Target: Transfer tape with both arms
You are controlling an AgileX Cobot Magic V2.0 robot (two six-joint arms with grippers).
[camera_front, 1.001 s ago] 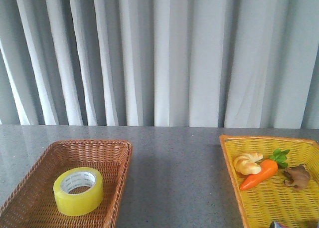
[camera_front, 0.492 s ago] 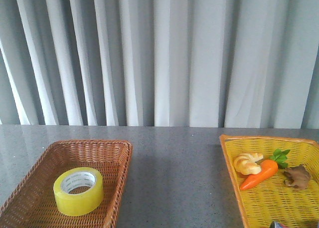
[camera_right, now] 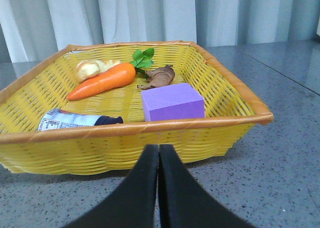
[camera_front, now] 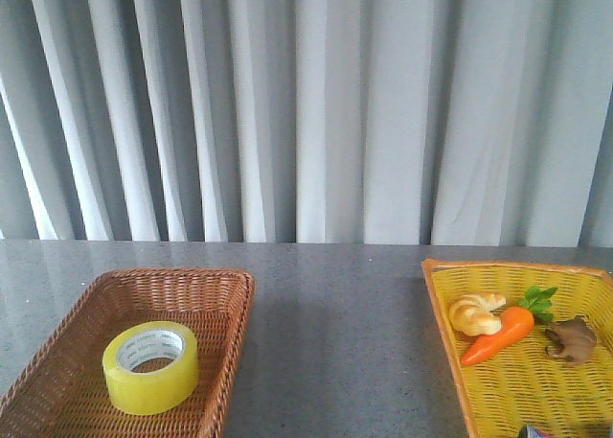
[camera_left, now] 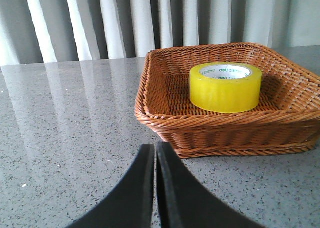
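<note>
While both hands stay closed, tape (camera_front: 150, 367) hasn't moved.

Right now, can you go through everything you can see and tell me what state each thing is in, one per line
tape: lying flat in the brown basket, hole up, not gripped
left gripper: shut, empty, outside the brown basket
right gripper: shut, empty, outside the yellow basket
carrot: lying in the yellow basket
purple block: resting in the yellow basket, near its front rim
tube: lying on its side in the yellow basket
</note>
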